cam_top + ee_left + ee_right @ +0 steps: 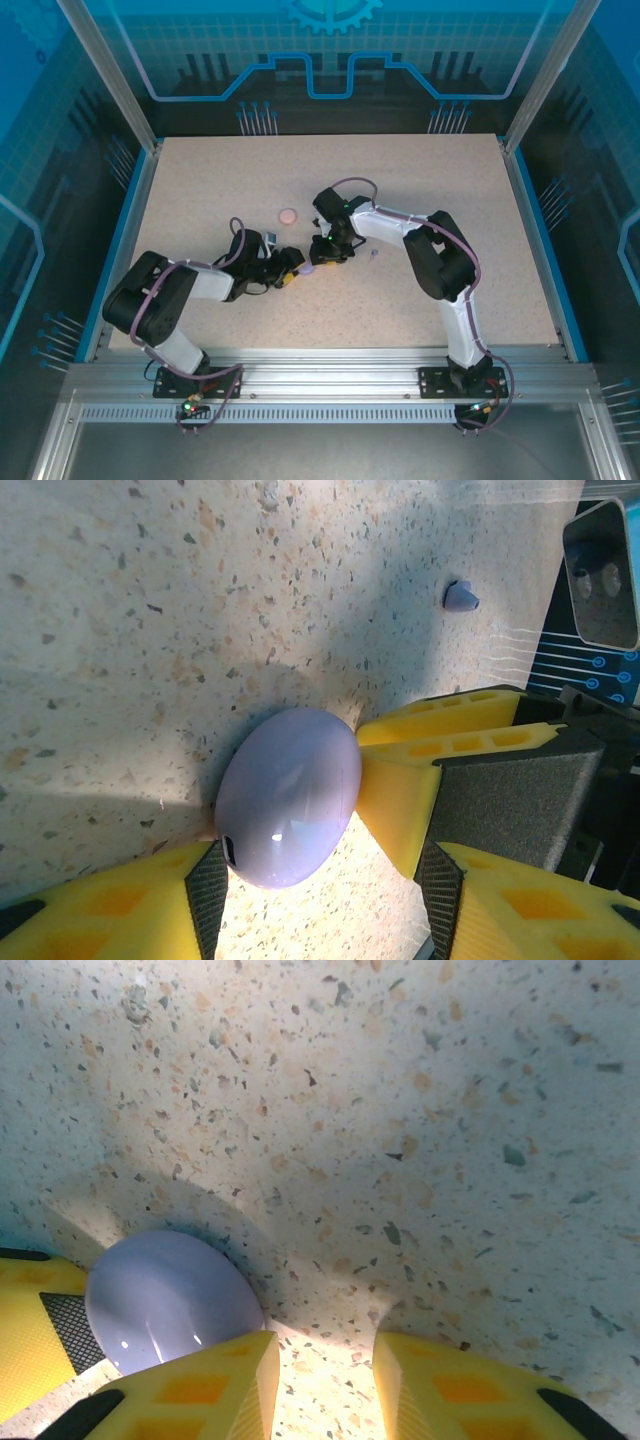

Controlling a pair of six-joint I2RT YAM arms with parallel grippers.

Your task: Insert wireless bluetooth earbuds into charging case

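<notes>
The lavender charging case [288,795] lies closed on the speckled table, and also shows in the overhead view [309,268]. My left gripper [320,868] is open around it. Its left finger pad [205,880] touches the case's port side, and a gap of bare table separates the case from its right finger. My right gripper [325,1360] is open over bare table, with its left finger [200,1385] against the case [165,1300]. A lavender earbud [460,596] lies loose beyond the case, to the right of both grippers in the overhead view [373,253].
A round pink case [288,214] sits further back on the table, a little behind the two grippers. Both arms meet near the table's middle, the left gripper [297,268] and the right gripper [325,252] close together.
</notes>
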